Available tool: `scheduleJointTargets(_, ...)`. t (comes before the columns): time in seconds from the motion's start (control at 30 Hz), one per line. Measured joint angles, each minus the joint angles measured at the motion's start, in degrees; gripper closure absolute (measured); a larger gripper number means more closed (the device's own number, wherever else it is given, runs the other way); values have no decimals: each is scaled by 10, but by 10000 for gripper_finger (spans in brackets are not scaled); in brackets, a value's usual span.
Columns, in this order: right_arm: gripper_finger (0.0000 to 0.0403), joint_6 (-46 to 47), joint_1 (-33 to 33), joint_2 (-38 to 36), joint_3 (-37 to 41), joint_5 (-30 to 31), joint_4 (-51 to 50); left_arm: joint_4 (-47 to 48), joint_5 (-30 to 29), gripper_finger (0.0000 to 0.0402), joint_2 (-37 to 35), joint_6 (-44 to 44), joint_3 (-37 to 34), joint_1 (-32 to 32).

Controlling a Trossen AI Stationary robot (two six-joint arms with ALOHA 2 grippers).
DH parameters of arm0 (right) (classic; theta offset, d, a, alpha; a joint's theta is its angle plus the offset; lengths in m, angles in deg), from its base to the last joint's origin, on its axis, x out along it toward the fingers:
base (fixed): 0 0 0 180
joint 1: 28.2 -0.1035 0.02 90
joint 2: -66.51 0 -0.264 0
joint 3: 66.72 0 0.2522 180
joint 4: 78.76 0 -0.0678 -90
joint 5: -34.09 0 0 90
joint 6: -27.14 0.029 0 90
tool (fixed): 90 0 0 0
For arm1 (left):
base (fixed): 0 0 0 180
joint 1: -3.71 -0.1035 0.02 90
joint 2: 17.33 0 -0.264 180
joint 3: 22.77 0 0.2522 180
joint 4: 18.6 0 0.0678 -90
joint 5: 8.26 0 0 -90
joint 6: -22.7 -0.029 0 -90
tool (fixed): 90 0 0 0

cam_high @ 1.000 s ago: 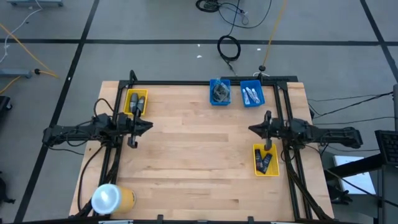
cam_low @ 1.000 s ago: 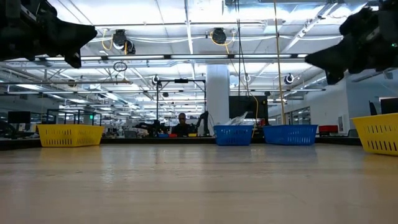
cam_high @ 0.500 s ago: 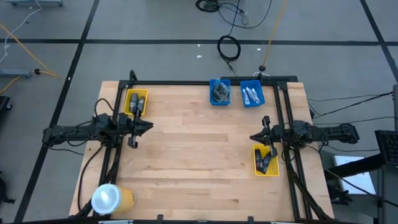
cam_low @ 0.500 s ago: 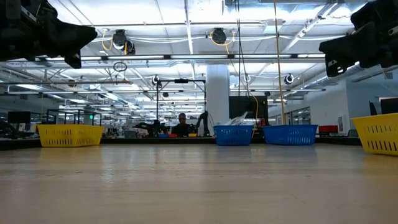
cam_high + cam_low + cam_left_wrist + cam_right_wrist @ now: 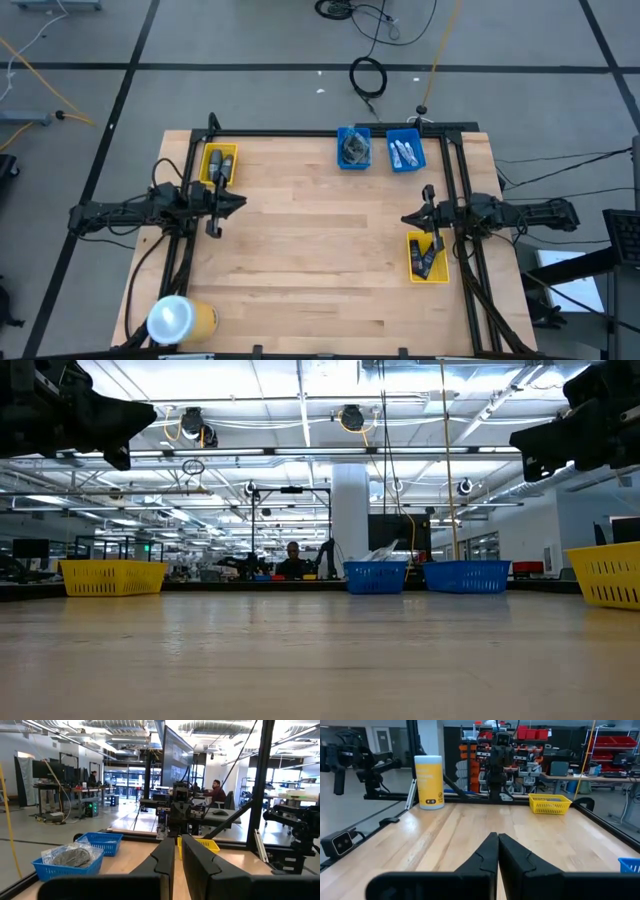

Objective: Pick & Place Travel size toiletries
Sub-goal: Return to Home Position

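Observation:
The travel size toiletries lie in bins. Dark mini bottles fill the left yellow bin point(image 5: 218, 165) and the right yellow bin point(image 5: 427, 257). Grey discs in clear bags fill one blue bin point(image 5: 353, 148), and white tubes the other point(image 5: 405, 152). My left gripper point(image 5: 241, 202) hovers at the table's left edge, pointing right, shut on nothing; its fingers point(image 5: 177, 855) keep only a slit between them. My right gripper point(image 5: 405, 218) hovers at the right edge just beyond its yellow bin, pointing left, with its fingertips point(image 5: 498, 840) together and nothing in them.
A big yellow roll with a white end point(image 5: 180, 318) stands at the near left corner. A black frame point(image 5: 320, 132) runs along the far and side edges. Bare wood point(image 5: 320, 250) spans the middle of the table. People sit at desks in the room beyond.
My right gripper has swung a little toward the table's near edge and rolled at the wrist, staying shut and clear of everything.

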Motion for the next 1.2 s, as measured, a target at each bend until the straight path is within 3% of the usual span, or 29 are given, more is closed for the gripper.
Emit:
scheduleJointTargets(0.43, 399, 1, 0, 0, 0, 0, 2, 6, 0, 364, 0, 1, 1, 0)
scheduleJointTargets(0.67, 399, 1, 0, 0, 0, 0, 2, 152, -3, 364, -52, -15, -2, 21)
scheduleJointTargets(1.2, 399, 1, 0, 0, 0, 0, 3, 154, -19, 364, -49, -44, -2, 33)
